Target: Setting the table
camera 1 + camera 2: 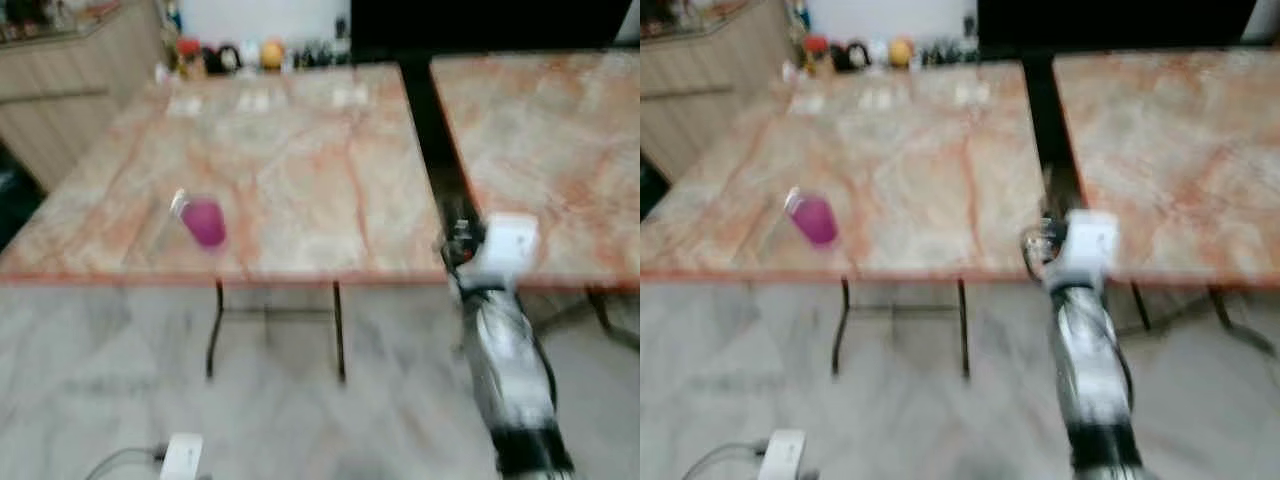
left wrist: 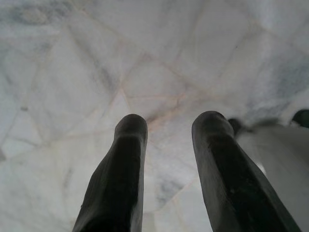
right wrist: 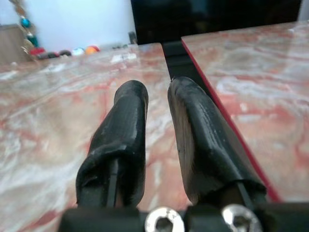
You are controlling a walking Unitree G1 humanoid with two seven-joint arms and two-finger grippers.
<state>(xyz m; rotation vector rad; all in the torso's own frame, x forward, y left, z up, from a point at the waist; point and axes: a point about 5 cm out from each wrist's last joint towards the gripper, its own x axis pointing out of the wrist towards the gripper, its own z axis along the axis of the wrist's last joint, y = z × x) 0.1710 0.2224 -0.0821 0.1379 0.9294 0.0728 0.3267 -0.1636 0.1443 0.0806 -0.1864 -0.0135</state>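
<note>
Fingers first: in the left eye view the right gripper (image 1: 458, 243) sits at the near edge of the marble table (image 1: 300, 170), by the dark gap at its right side; blur hides its fingers there. The purple cup (image 1: 204, 221) stands at about nine o'clock from that gripper, well apart, near the table's front edge. In the left wrist view, the left gripper (image 2: 169, 128) hangs over pale floor (image 2: 96, 72), fingers parted, empty. In the right wrist view, the right gripper's fingers (image 3: 126, 121) stand slightly apart above the tabletop, holding nothing.
</note>
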